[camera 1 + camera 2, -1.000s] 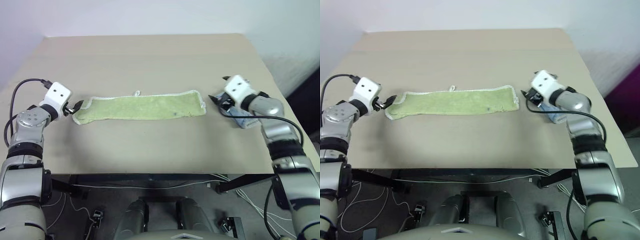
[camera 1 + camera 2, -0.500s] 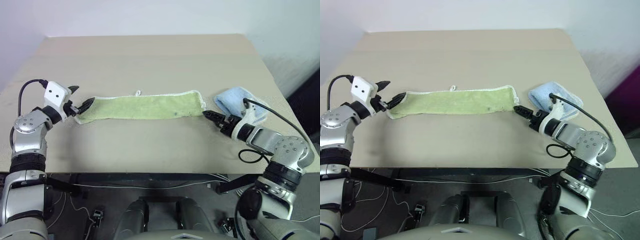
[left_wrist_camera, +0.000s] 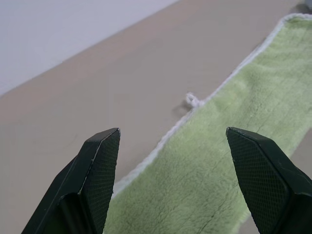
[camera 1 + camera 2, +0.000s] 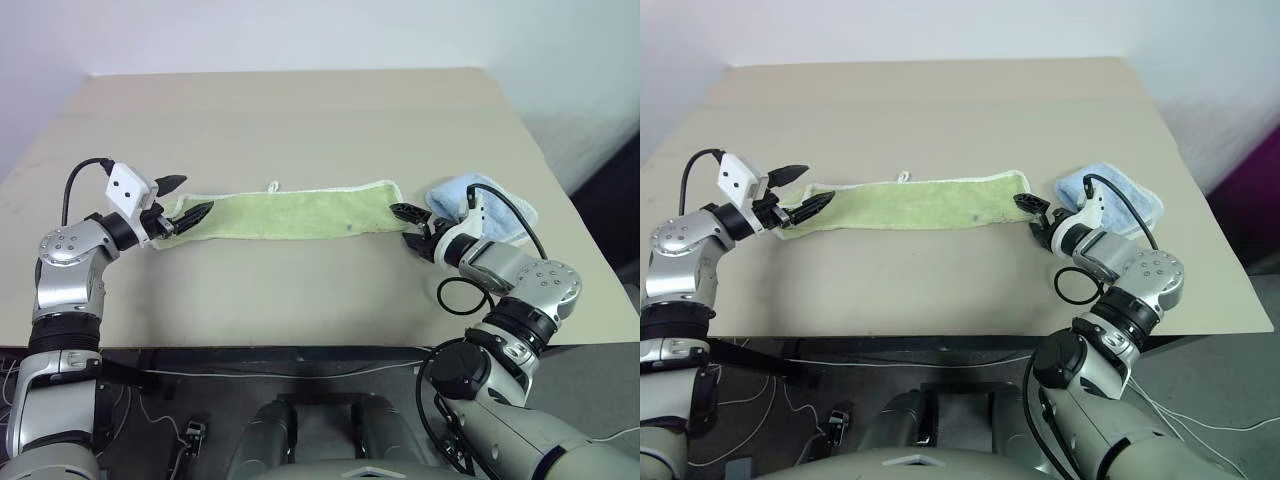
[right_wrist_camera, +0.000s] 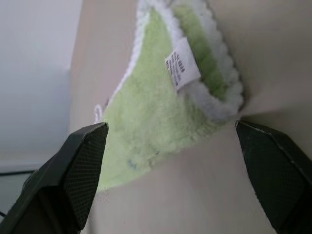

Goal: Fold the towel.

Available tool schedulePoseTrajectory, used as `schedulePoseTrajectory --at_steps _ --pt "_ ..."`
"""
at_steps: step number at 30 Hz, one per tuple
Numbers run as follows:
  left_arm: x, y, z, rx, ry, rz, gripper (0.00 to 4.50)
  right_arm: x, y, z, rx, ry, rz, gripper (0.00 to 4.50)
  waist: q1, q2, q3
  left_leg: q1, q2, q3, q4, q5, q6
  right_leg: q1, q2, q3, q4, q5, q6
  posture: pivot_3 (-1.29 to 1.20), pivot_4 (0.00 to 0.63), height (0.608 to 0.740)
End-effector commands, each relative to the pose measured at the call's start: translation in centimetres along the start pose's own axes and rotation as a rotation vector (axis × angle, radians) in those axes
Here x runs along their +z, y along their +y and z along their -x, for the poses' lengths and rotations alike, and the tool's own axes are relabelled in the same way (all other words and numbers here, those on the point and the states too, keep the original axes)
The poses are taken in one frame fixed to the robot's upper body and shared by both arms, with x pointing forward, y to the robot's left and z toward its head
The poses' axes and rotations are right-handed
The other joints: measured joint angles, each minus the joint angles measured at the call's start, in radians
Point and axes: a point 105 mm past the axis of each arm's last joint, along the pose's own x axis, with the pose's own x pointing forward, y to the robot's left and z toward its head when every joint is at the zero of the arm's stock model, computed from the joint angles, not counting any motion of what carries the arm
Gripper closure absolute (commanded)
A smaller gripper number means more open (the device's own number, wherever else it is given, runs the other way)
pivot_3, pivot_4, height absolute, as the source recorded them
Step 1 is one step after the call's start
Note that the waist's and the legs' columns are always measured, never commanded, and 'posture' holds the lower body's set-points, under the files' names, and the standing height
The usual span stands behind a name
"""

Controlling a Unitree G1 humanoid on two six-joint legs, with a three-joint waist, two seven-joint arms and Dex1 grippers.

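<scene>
Since the earlier frame the right gripper [image 4: 408,226] has swung down from beside the light blue cloth [image 4: 500,208] to the right end of the light green terry towel with white trim [image 4: 285,214], its fingers spread wide around that end. The left gripper [image 4: 186,197] has closed in on the left end, fingers open, one over the cloth. The towel lies flat, mid-frame, on the beige desk [image 4: 300,120].
</scene>
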Motion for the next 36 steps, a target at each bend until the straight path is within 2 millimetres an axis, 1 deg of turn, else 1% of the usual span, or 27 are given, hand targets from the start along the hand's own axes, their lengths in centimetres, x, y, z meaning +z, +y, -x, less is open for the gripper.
schedulePoseTrajectory --at_steps 1,5,6,8,11,14,17,19,23,26,28,30,32,34,36 --pt "1.8 0.2 0.3 0.0 -0.056 -0.029 0.85 0.5 -0.1 -0.6 -0.023 -0.027 -0.005 0.13 0.0 0.0 0.0 0.001 0.0 0.0 0.0 0.0 0.0 0.001 0.0 0.0 0.0 0.0 0.0 0.0 0.15 0.74" --pt "1.9 -0.9 0.1 -0.042 -0.064 -0.009 0.85 0.9 -0.3 -1.3 -0.027 -0.058 -0.025 0.13 -0.002 -0.001 -0.001 0.002 0.0 0.0 0.0 0.0 0.0 0.002 0.0 0.0 0.0 0.0 0.0 0.0 0.15 0.74" --pt "1.9 -1.2 0.1 -0.053 -0.065 0.0 0.85 1.0 -0.4 -1.5 -0.027 -0.066 -0.031 0.28 -0.001 -0.001 -0.001 0.002 0.0 0.0 0.0 0.0 0.0 0.002 0.0 0.0 0.0 0.0 0.0 0.0 0.15 0.74" --pt "1.8 -1.9 0.1 -0.087 -0.067 0.024 0.85 1.3 -0.3 -1.8 -0.023 -0.081 -0.037 0.71 0.001 -0.001 -0.001 0.002 0.0 0.0 0.0 0.0 0.0 0.002 0.0 0.0 0.0 0.0 0.0 0.0 0.15 0.74" --pt "1.6 -2.7 0.1 -0.129 -0.053 0.042 0.85 1.5 0.0 -2.1 -0.011 -0.092 -0.031 1.73 0.001 -0.001 -0.001 0.002 0.0 0.0 0.0 0.0 0.0 0.002 0.0 0.0 0.0 0.0 0.0 0.0 0.15 0.74" --pt "1.5 -2.9 0.1 -0.133 -0.049 0.048 0.85 1.7 0.2 -2.0 -0.006 -0.1 -0.018 2.76 0.001 -0.001 -0.001 0.002 0.0 0.0 0.0 0.0 0.0 0.002 0.0 0.0 0.0 0.0 0.0 0.0 0.15 0.74" --pt "1.4 -3.1 0.1 -0.138 -0.048 0.053 0.85 2.3 0.3 -1.5 -0.007 -0.125 -0.006 3.82 0.002 -0.001 -0.001 0.001 0.0 0.0 -0.001 0.0 0.0 0.001 0.0 0.0 0.0 0.0 0.0 0.0 0.15 0.74" --pt "1.2 -3.3 0.2 -0.14 -0.045 0.057 0.85 2.9 0.3 -0.8 -0.004 -0.149 0.005 4.44 0.003 -0.001 -0.001 0.001 0.0 0.0 -0.002 0.0 0.0 0.001 0.0 0.0 -0.001 0.0 0.0 0.0 0.15 0.74" --pt "0.9 -3.7 0.3 -0.142 -0.041 0.063 0.85 4.6 0.1 1.3 -0.011 -0.204 0.04 4.48 0.008 -0.001 -0.001 0.001 0.0 0.0 -0.001 0.0 0.0 0.001 -0.001 0.0 -0.001 0.0 0.0 0.0 0.15 0.74" --pt "0.8 -3.9 0.3 -0.145 -0.036 0.066 0.85 6.1 0.1 3.5 -0.031 -0.238 0.107 4.48 0.008 0.0 -0.001 0.0 0.0 0.0 -0.001 0.0 0.0 0.001 -0.001 0.0 -0.002 0.0 0.0 0.0 0.15 0.74" --pt "0.7 -4.0 0.3 -0.147 -0.033 0.069 0.85 7.3 0.6 4.9 -0.037 -0.259 0.181 4.48 0.007 0.0 -0.001 0.0 0.0 0.0 -0.002 0.0 0.0 0.001 -0.001 0.0 -0.002 0.0 0.0 0.0 0.15 0.74" --pt "0.7 -4.0 0.3 -0.15 -0.031 0.071 0.85 7.8 2.0 5.7 -0.016 -0.252 0.274 4.48 0.006 0.0 -0.001 0.0 0.0 0.0 -0.002 0.0 0.0 0.001 0.0 0.0 -0.002 0.0 0.0 0.0 0.15 0.74" --pt "0.6 -4.2 0.0 -0.155 -0.029 0.073 0.85 7.5 4.2 5.6 0.015 -0.218 0.418 4.48 0.002 0.0 -0.001 0.001 0.0 0.0 -0.002 0.0 0.0 0.001 0.0 0.0 -0.002 0.0 0.0 0.0 0.15 0.74" --pt "0.4 -4.4 -0.2 -0.16 -0.028 0.076 0.85 6.0 6.7 4.7 0.064 -0.151 0.575 4.48 -0.001 0.0 0.0 0.001 0.001 0.001 -0.003 0.0 0.0 0.001 0.001 0.001 -0.002 0.0 0.0 0.0 0.15 0.74" --pt "0.4 -4.5 -0.5 -0.164 -0.03 0.079 0.85 4.0 8.6 3.7 0.129 -0.074 0.671 4.48 -0.002 0.0 0.0 0.001 0.002 0.001 -0.003 0.0 0.0 0.0 0.002 0.001 -0.002 0.0 0.0 0.0 0.15 0.74"
